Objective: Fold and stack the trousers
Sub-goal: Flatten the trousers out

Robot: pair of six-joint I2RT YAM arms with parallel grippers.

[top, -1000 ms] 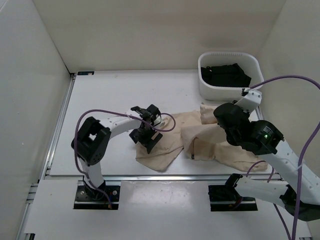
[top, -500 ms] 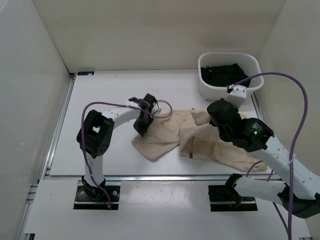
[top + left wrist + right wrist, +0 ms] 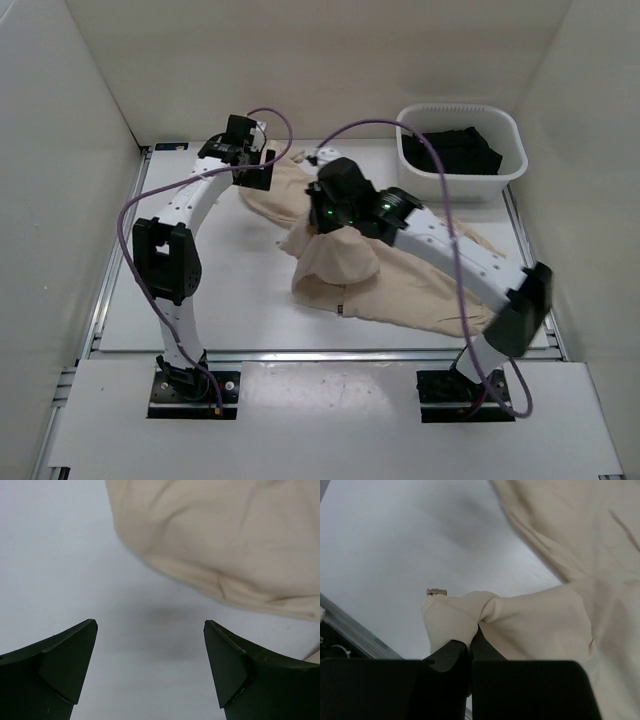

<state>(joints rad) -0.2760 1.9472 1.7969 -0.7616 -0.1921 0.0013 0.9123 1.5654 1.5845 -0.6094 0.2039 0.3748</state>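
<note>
The beige trousers [image 3: 405,290] lie rumpled across the middle of the table, from the back left to the front right. My right gripper [image 3: 323,224] reaches across to the table's middle, shut on a bunched fold of the trousers [image 3: 470,615], which it holds lifted; its closed jaws [image 3: 472,637] pinch the cloth. A small metal fastener [image 3: 436,592] shows at the held edge. My left gripper [image 3: 256,172] is at the back left, open and empty [image 3: 150,625], well above bare table. The trousers' edge [image 3: 220,540] lies a little ahead of it.
A white basket [image 3: 455,186] with dark clothing [image 3: 455,150] in it stands at the back right. White walls close off the left, back and right sides. A metal rail [image 3: 115,260] runs along the table's left edge.
My left arm has swung from the table's middle to the back left and stands off the cloth. My right arm has swept left to the middle, pulling the trousers leftward.
</note>
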